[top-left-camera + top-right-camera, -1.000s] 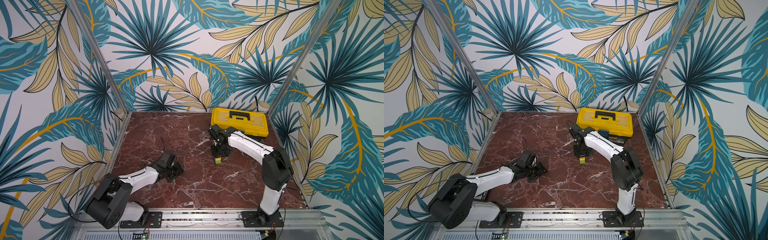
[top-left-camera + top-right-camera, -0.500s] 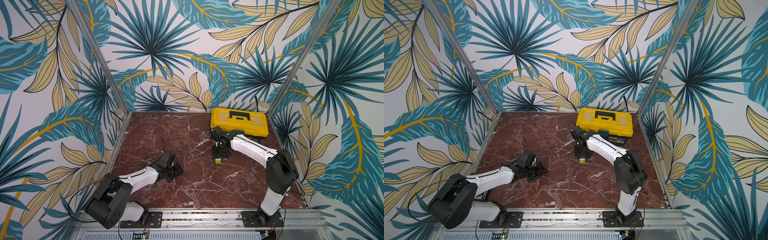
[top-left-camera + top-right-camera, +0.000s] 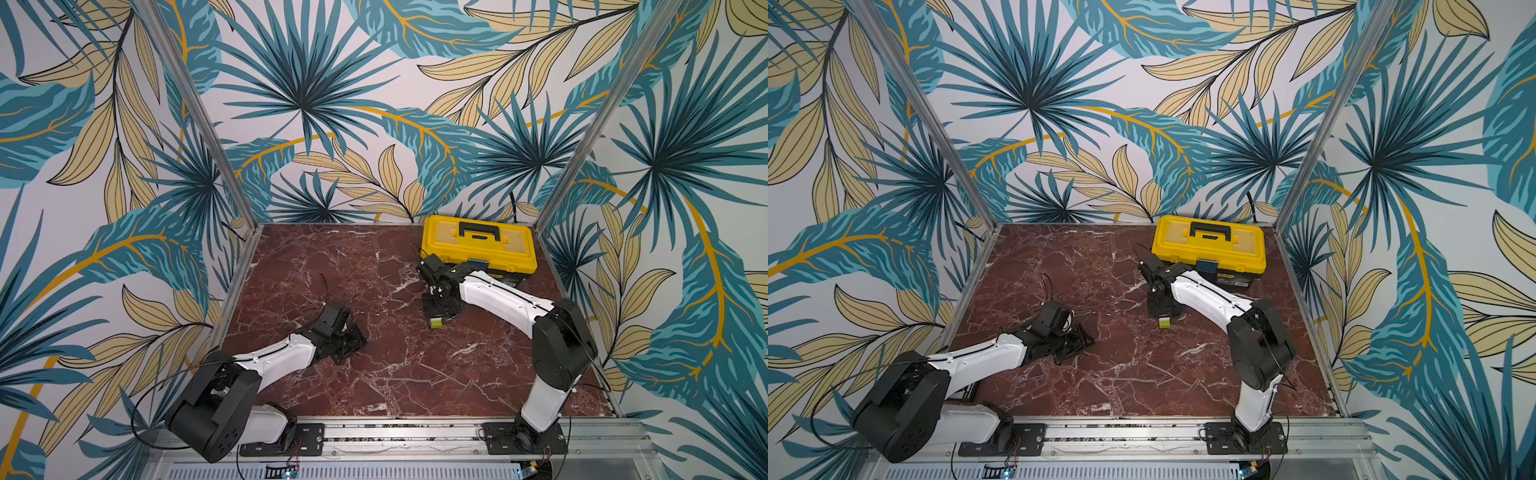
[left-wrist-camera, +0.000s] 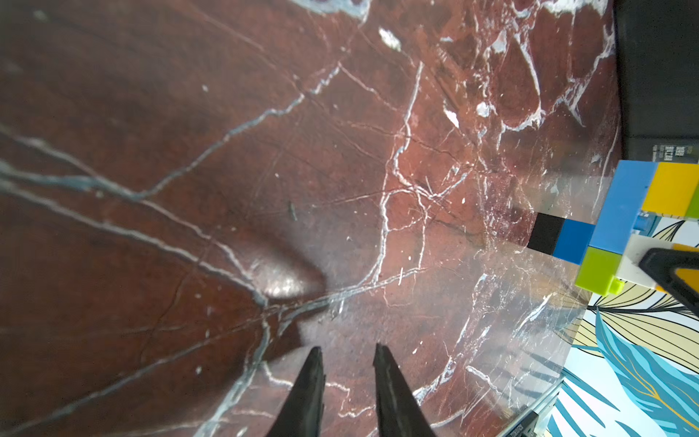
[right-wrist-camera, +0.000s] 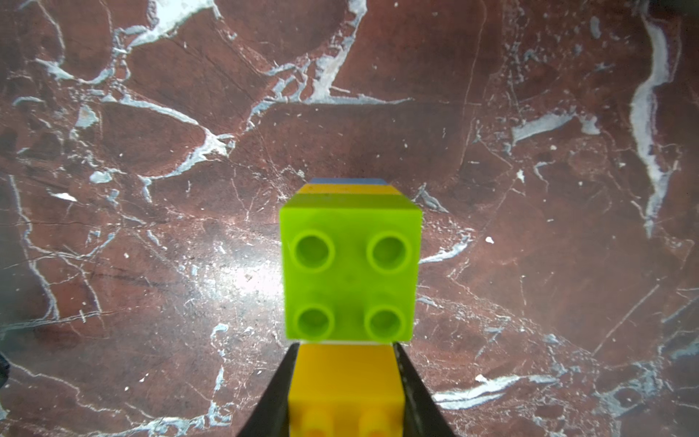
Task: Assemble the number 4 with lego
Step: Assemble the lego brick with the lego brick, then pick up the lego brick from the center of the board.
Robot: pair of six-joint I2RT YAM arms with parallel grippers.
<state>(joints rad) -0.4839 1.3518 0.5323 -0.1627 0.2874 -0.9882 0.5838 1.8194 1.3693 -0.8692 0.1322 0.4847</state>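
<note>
Right end effector [image 5: 345,347] clamped on orange-yellow brick [image 5: 346,382] atop the number 4 [image 4: 620,212], which is held upright near the yellow toolbox [image 3: 478,245]. Left end effector [image 4: 347,350] narrow, empty, low over the counter [image 4: 189,151].

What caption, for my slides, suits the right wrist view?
Right gripper shut on the orange-yellow brick; lime green brick shows four studs.
</note>
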